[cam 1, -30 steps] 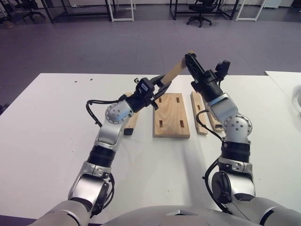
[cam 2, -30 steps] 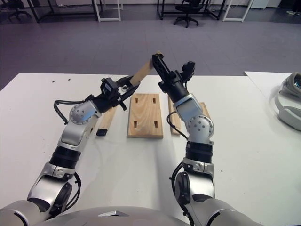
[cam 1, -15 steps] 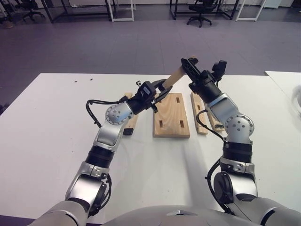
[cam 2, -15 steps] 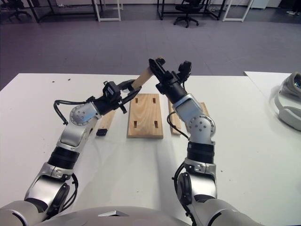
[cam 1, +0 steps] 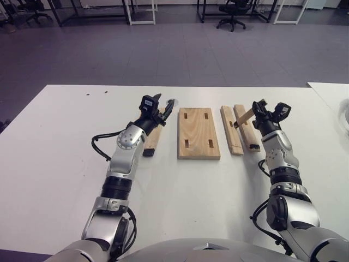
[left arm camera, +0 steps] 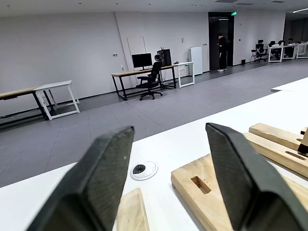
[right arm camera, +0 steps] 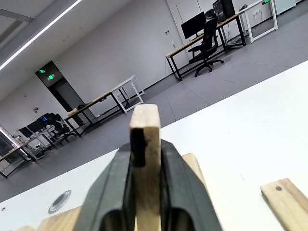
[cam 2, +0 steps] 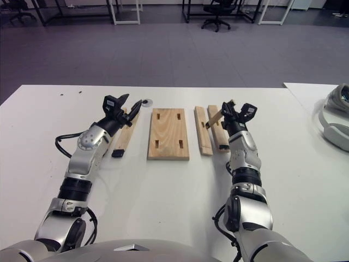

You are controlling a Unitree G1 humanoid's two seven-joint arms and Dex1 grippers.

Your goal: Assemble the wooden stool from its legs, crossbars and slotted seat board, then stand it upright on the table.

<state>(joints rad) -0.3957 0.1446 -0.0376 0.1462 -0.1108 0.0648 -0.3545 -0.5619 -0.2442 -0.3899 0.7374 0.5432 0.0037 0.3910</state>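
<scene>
At mid-table the slotted seat board (cam 1: pixel 198 132) lies flat. An inner bar (cam 1: pixel 229 137) and an outer bar (cam 1: pixel 246 127) lie just beside it on the right, and a left bar (cam 1: pixel 153 136) on the left. White table (cam 1: pixel 65 142) lies open on both sides. The left gripper (left arm camera: pixel 167 139) hovers over the left bar, fingers apart. The right gripper (right arm camera: pixel 144 156), low above the right-hand bars, is clamped on a tilted short crossbar (right arm camera: pixel 145 120).
</scene>
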